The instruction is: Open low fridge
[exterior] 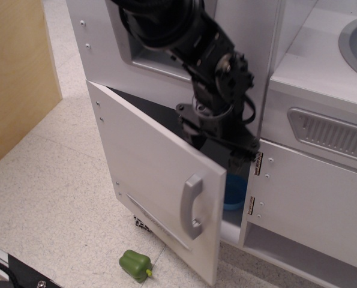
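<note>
A toy kitchen unit [322, 84] fills the upper and right parts of the frame, and the low fridge door [154, 180] at centre stands swung out from a hinge on its left edge, its free right edge well clear of the cabinet. The black arm [184, 36] reaches down from the top centre, its gripper [217, 141] dipped behind the door's top edge into the dark opening. The opening step looks well along; the next move probably calls for pushing the door's inner face outward, or drawing back to take the silver handle [192, 206] and swing it wider. The jaws sit against the dark interior, so whether they are spread or closed cannot be told. A blue bowl [234, 192] shows only partly inside the compartment, at lower centre right. A thin strip [160, 225] runs across the door's lower part. A green pepper [135, 264] lies on the floor near the bottom edge, below the door.
</note>
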{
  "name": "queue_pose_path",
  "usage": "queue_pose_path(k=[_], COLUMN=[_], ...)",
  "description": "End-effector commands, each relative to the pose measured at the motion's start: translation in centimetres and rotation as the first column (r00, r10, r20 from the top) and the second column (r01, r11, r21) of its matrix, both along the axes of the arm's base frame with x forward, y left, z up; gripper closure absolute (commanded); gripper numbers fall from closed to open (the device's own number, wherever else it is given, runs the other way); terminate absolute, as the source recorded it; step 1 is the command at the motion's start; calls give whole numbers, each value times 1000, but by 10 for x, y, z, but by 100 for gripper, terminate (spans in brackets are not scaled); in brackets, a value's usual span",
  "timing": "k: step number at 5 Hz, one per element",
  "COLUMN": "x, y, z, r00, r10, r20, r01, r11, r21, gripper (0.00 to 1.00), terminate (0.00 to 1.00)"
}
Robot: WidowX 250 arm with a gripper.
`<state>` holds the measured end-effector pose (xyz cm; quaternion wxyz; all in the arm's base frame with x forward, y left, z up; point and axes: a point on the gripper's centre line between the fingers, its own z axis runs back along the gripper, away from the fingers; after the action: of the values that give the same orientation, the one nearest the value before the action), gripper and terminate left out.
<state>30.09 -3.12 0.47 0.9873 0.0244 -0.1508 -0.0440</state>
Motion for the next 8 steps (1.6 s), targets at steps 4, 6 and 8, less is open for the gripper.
queue_pose_path(k=[4, 6, 8], x=[-47, -74, -82], y=[90, 135, 150], z=[-38, -41, -31], r00=[988, 989, 987], r10=[11, -36, -63], r20=[-156, -147, -147], r01=[13, 62, 87], r11=[988, 982, 983], r21=[155, 181, 163], gripper=[0, 0, 0], terminate=[0, 0, 0])
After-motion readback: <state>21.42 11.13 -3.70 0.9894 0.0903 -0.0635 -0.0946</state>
